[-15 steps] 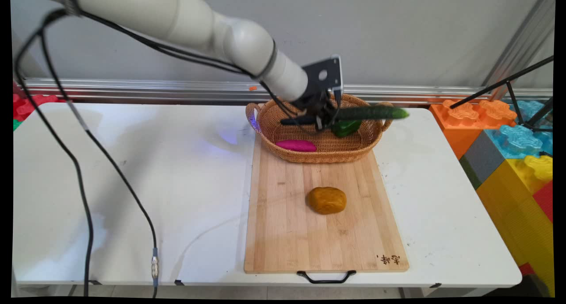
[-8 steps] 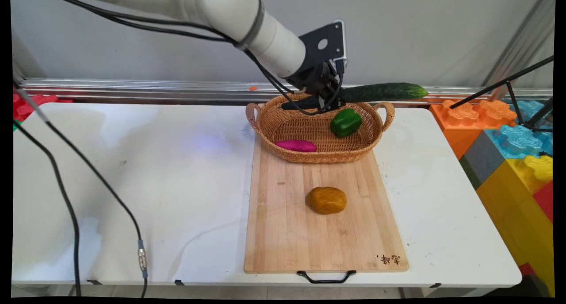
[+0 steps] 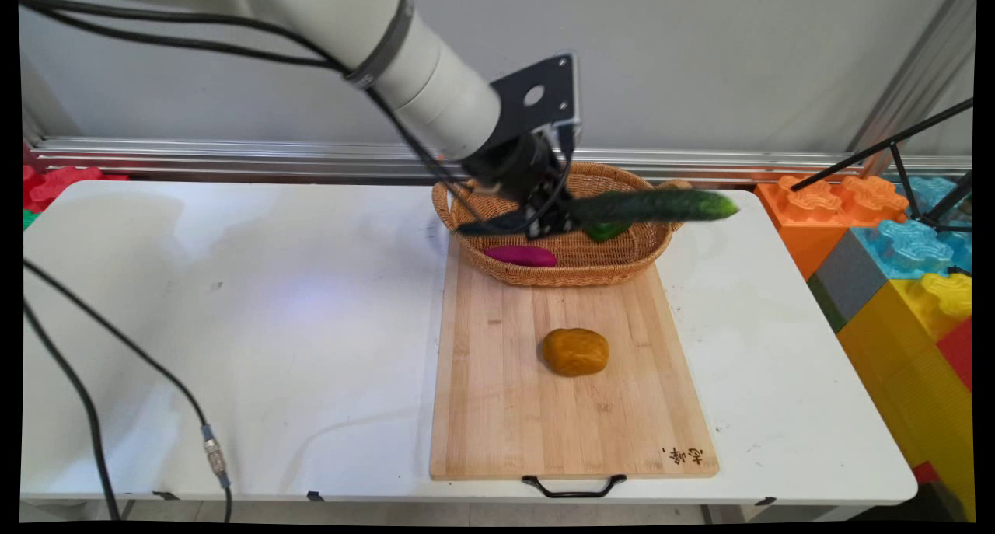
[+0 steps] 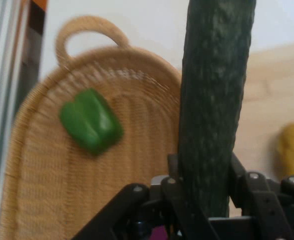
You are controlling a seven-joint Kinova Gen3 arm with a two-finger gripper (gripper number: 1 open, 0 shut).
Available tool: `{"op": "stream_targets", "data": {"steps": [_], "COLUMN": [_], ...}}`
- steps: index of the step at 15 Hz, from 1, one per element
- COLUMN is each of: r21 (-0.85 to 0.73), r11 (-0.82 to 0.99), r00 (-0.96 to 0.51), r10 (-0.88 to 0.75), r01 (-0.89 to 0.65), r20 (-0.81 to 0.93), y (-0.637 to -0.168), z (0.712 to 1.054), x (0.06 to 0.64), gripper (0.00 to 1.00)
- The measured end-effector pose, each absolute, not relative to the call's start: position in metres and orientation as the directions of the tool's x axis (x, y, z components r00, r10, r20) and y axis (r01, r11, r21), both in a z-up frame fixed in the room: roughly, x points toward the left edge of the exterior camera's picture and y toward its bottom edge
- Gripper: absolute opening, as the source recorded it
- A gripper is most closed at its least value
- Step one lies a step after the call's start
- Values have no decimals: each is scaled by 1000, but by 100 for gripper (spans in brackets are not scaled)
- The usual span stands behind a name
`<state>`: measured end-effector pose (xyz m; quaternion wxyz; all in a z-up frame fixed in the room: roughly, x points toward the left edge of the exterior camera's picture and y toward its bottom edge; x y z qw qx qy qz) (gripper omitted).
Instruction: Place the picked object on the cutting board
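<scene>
Taking the basket (image 3: 561, 239) as the landmark: it is a woven oval with a loop handle at each end, and it sits at the far end of the board (image 3: 571, 410), its near rim over the wood.

Inside it, toward its left and near side, lies a magenta sweet potato (image 3: 520, 255). Above the basket's left-centre hangs the gripper (image 3: 553, 217), at the end of the arm (image 3: 404, 68) that slopes down from the upper left. Its fingers are clamped partway along the cucumber (image 3: 651, 205) — in the hand view the dark, bumpy cucumber (image 4: 212, 105) rises straight up from between the black fingers (image 4: 246, 187), pressed on both sides.

The cucumber is carried in the air, roughly level, running from left of the gripper rightward across the basket, and its tip passes beyond the right handle. Just under it, in the basket's right part, a green pepper (image 3: 607, 230) shows only in part in the main view; the hand view shows the pepper (image 4: 91, 127) whole, lying on the wicker floor.

Nearer than the basket, apart from it — a brown potato (image 3: 575, 351) rests on the board's middle.
</scene>
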<state>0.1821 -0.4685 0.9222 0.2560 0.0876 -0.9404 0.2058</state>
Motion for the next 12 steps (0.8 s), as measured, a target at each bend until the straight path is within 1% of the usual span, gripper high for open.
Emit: {"op": "stream_targets", "data": {"steps": [5,8,12], "r21": [-292,-278,-273], "r11": [913,916,908], "r00": [-870,-875,-875], "r10": [-117,-137,-168], "r01": [-284,-291,-316], "r20": [479,464,455], "y": [-435,-425,-421], "z": [901,887,856], "x": [190,192,186], "gripper": [0,0,0]}}
